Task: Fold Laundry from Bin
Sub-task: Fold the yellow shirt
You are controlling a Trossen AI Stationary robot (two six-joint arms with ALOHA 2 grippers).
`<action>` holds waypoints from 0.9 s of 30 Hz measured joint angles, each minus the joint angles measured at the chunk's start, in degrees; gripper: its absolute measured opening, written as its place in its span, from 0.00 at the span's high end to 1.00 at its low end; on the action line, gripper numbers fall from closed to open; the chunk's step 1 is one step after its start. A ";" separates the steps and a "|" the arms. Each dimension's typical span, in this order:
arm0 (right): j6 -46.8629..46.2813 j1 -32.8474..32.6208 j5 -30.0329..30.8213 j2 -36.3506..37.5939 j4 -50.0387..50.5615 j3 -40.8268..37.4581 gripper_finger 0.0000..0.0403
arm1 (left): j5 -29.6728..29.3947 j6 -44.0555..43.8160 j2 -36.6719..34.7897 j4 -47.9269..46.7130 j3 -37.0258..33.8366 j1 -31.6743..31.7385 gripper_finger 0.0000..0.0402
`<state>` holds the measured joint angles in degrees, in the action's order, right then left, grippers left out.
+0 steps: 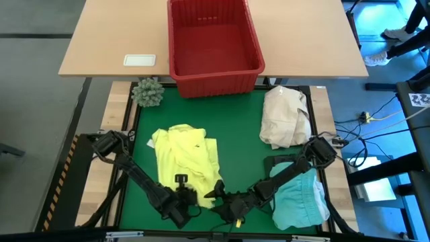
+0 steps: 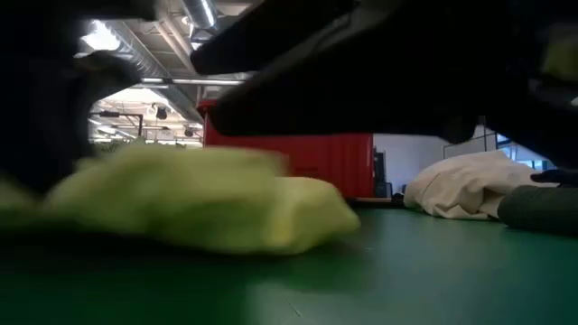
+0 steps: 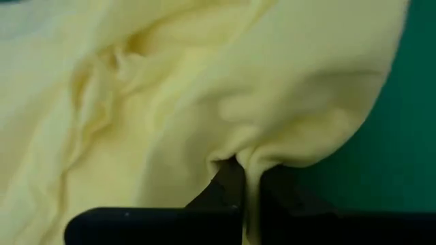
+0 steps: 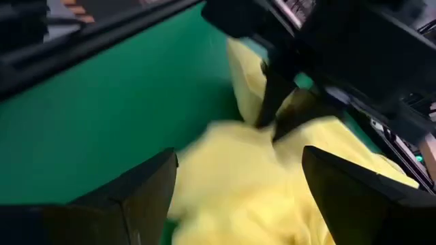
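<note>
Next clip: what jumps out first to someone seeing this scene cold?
The bright yellow garment, crumpled on the green mat in front of the arms, with the left gripper pinched shut on its near edge and the right gripper open beside it. Beyond it, the red bin stands empty on the wooden table.

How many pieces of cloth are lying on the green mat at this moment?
4: the yellow garment at the left-centre, the cream-white bundle at the far right, the turquoise garment at the near right, and a dark garment beside it, partly hidden under the right arm.
</note>
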<state>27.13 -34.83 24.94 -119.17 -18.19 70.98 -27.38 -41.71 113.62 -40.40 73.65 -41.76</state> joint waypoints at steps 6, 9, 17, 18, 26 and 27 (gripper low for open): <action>-4.29 -0.04 -0.02 0.02 0.42 0.00 0.21 | -0.88 -1.49 0.00 -0.15 3.13 2.77 0.98; -5.39 -0.03 1.19 -0.19 2.59 0.00 0.21 | -1.13 -1.36 -0.04 -0.79 4.23 2.97 0.98; -6.31 -0.04 7.82 -2.34 9.29 -0.06 0.22 | -1.62 -2.49 -0.14 -5.92 7.09 1.15 0.98; -6.36 -0.04 8.94 -2.47 8.73 -0.03 0.22 | -1.60 -2.75 -0.13 -5.88 7.13 0.79 0.98; -6.43 0.09 13.03 -2.60 10.69 0.00 0.49 | -0.07 -3.24 -0.15 -5.77 7.15 -1.94 0.98; -6.47 0.09 13.01 -2.60 10.73 0.00 0.56 | -0.07 -3.24 -0.15 -5.73 7.15 -2.32 0.98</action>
<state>20.66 -34.74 37.95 -121.78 -7.46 70.98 -27.44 -44.95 113.47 -46.13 80.79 -44.08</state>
